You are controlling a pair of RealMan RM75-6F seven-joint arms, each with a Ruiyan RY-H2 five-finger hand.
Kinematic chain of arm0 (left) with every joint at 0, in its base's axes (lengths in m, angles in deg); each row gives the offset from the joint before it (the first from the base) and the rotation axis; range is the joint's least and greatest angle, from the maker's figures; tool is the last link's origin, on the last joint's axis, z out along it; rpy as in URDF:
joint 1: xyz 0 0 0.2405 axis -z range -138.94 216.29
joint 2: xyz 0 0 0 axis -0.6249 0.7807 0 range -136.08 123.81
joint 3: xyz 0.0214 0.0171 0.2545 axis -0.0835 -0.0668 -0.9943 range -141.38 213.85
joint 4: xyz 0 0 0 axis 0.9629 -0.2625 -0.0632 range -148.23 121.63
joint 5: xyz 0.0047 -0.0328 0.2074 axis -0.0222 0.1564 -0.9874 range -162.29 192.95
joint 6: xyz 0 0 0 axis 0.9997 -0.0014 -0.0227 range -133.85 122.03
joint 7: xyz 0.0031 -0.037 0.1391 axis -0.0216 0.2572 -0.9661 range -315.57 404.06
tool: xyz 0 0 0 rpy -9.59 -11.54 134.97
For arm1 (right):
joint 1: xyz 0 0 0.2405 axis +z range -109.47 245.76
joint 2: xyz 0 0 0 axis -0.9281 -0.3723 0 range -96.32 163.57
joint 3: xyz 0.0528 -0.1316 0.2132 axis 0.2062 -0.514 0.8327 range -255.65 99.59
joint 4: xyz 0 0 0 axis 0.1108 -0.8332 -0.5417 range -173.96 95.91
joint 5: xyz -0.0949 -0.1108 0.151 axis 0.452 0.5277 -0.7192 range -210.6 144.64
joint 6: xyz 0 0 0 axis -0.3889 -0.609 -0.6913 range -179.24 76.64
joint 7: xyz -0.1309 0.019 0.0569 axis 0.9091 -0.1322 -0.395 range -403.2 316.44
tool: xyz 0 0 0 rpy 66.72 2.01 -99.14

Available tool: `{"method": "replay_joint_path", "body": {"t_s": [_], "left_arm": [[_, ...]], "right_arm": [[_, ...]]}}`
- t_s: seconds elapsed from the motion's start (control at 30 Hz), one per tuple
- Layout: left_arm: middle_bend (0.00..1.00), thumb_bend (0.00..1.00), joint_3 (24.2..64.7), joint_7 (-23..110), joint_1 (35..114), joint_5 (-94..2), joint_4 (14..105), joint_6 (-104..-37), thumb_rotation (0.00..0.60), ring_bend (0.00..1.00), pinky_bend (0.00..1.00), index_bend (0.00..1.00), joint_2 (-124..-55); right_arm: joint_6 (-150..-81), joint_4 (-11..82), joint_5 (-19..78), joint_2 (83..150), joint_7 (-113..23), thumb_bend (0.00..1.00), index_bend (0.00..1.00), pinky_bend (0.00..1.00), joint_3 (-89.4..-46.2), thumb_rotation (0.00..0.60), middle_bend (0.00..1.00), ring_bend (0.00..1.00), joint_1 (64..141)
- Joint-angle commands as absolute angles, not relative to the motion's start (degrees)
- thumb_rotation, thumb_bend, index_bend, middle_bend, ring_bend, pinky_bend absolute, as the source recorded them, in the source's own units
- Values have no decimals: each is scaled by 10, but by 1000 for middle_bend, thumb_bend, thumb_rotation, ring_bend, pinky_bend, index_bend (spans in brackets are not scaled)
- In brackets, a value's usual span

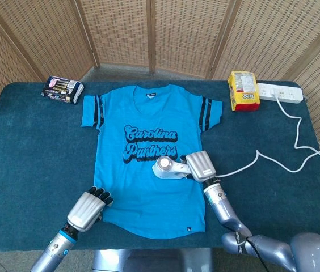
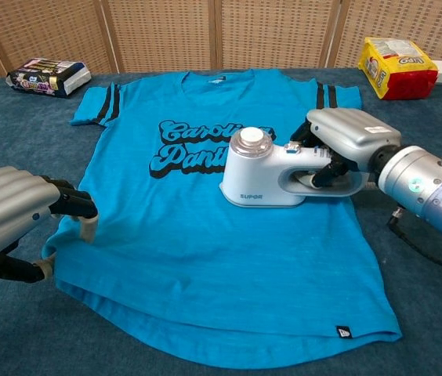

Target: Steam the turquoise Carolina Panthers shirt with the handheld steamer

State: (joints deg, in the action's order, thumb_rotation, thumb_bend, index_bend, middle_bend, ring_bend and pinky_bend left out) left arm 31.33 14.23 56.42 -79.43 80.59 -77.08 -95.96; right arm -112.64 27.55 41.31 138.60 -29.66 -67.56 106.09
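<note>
Now I am steaming: my right robot hand (image 2: pixel 338 145) is gripping the steamer (image 2: pixel 272 176) mid-shirt (image 2: pixel 205 243), my left robot hand (image 2: pixel 17 215) is pinning the hem; next, gliding downward.

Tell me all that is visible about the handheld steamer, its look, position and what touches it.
The handheld steamer is white, smooth plastic by its look, with a round cap on top, a closed loop handle and small "SUPOR" lettering on its side. It stands on the turquoise shirt, at the end of the printed script. The right hand grips its handle. A white cord runs over the table toward the power strip.
</note>
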Motion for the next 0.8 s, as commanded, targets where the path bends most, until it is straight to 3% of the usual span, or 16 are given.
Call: {"method": "replay_joint_path", "body": {"t_s": [0.03,0.4,0.8], "left_arm": [[455,453,313,143,564,-794,805,-771,541,392,387,552,-960],[455,452,310,147,563,-797,800,-772,539,392,387,552,-961],[455,453,307,149,562,-800,797,-773,539,392,388,553,-960]], "right_arm": [[-1138,306,421,1372,-284,317,693,722,-691,600,750,802,1046],[-1150,409,420,1324,-238,317,693,722,-719,600,749,801,1017],[-1148,409,415,1328,-222,317,693,722,-714,600,749,801,1016]]}}
